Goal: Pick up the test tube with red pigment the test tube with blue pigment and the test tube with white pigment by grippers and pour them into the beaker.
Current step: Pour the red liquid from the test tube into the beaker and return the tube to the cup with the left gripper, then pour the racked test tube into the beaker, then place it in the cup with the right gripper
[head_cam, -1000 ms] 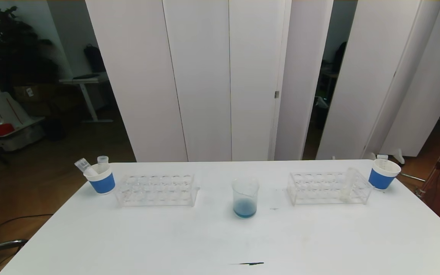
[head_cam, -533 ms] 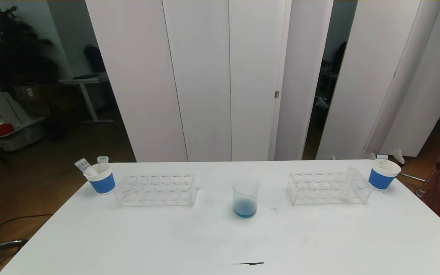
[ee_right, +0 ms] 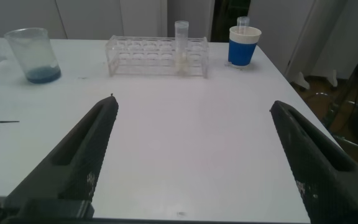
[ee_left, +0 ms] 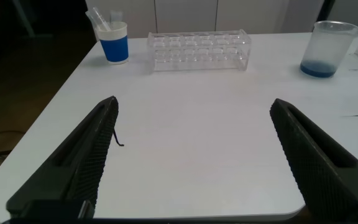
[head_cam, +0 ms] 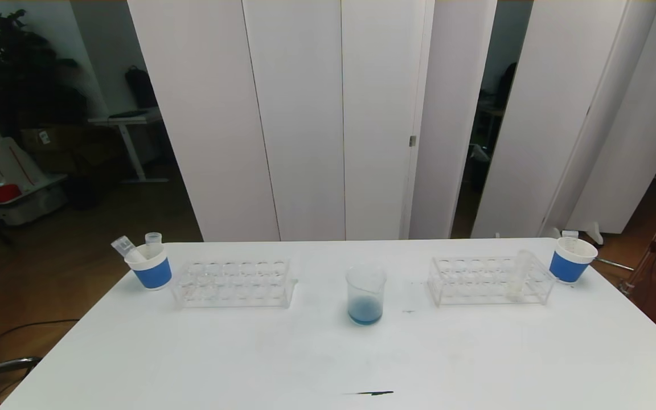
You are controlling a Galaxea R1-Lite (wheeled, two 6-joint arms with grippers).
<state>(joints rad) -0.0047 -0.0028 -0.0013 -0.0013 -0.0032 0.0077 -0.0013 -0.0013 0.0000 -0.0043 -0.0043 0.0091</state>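
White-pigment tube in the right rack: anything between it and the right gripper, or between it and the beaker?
Nothing visible. The test tube with white pigment stands in the right rack, with bare table between it and the open right gripper. The stretch to the beaker is bare too, apart from the rack's own empty slots.

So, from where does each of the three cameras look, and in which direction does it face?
Head view: high on the robot, facing forward and down over the white table to the beaker between two clear racks; no part of the robot shows.
Left wrist view: low above the near table edge, facing the left rack and left blue cup; the left gripper fingers frame it, open.
Right wrist view: likewise, facing the right rack and right blue cup; right gripper open.
All three share the beaker.
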